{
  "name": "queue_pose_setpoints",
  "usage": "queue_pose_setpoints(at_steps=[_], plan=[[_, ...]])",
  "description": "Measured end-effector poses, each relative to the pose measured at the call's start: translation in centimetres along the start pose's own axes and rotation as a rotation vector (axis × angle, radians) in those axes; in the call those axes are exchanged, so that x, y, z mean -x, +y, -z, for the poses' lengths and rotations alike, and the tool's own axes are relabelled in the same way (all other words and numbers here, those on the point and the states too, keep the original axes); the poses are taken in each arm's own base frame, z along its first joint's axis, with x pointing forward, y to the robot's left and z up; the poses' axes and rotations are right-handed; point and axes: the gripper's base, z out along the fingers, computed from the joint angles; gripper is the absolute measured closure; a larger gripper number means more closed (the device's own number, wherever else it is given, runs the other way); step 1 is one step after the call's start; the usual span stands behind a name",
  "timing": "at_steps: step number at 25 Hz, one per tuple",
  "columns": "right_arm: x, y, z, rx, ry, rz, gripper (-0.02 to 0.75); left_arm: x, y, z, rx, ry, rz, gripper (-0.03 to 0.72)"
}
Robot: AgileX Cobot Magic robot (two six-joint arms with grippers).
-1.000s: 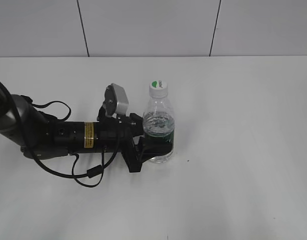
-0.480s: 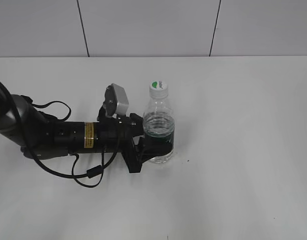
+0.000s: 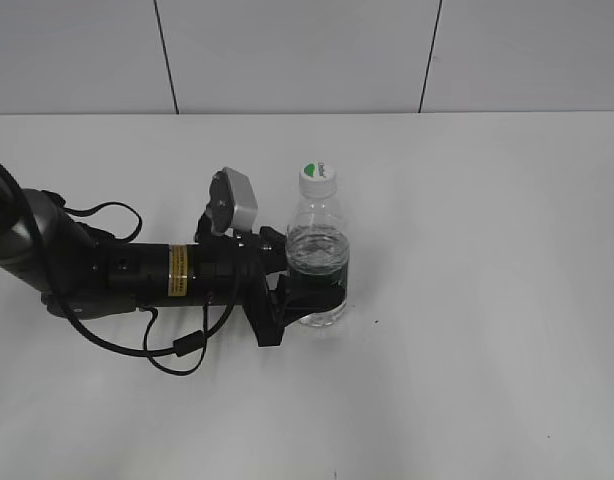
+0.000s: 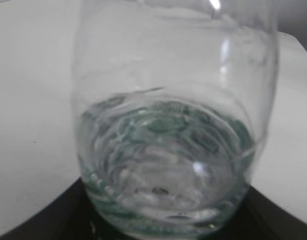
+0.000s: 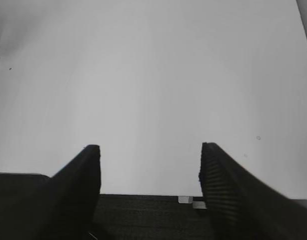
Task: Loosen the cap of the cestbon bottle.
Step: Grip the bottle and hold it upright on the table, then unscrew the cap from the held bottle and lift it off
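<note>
Now left hand [image 3: 309, 285] clamps cestbon bottle [image 3: 318, 250] low; cap [image 3: 318, 178] above.

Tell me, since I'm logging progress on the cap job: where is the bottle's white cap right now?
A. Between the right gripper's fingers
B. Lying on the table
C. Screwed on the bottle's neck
C: the cap sits on top of the upright cestbon bottle, with the right gripper open and empty.

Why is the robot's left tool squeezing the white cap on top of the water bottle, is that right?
Not quite. The left tool is closed around the lower body of the cestbon bottle, at the green label, not on the cap. The exterior view shows the cap untouched on top, with nothing near it.
</note>
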Motion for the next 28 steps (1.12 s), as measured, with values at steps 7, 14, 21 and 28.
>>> queue_pose_setpoints(at_steps=[7,14,21,28], plan=[[0.04,0.25,0.00,0.027,-0.005,0.020,0.259,0.00,0.00,0.00,0.000,0.000,0.001,0.273],[-0.06,0.27,0.00,0.030,0.006,0.023,0.259,0.00,0.00,0.00,0.000,0.000,0.001,0.273],[-0.12,0.29,0.01,0.032,0.013,0.024,0.259,0.00,0.00,0.00,0.000,0.000,0.001,0.273],[-0.19,0.20,0.00,0.023,0.020,0.029,0.259,0.00,-0.01,0.00,-0.001,0.000,-0.001,0.273]])
